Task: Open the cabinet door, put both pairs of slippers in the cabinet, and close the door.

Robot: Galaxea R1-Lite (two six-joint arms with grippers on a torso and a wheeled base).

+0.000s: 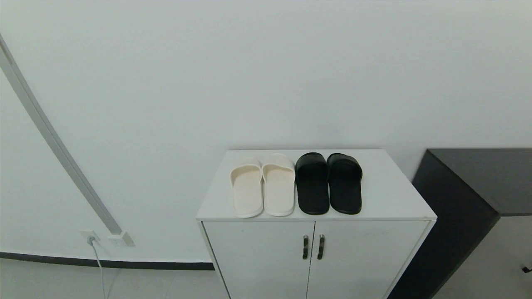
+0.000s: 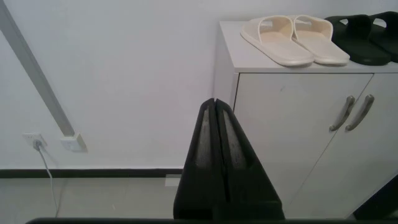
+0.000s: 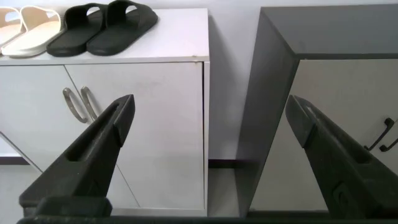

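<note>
Topping cabinet (image 1: 386, 195): moulded cream slippers (image 1: 274, 189), black slippers (image 1: 314, 187); left fingers (image 2: 203, 149) together; right fingers (image 3: 93, 149) spread

No lettering, number, label or sign can be read on the cabinet (image 1: 257, 261), on the white slippers (image 1: 278, 187) or the black slippers (image 1: 312, 187) on top of it, or on the wall socket (image 1: 88, 235).
</note>
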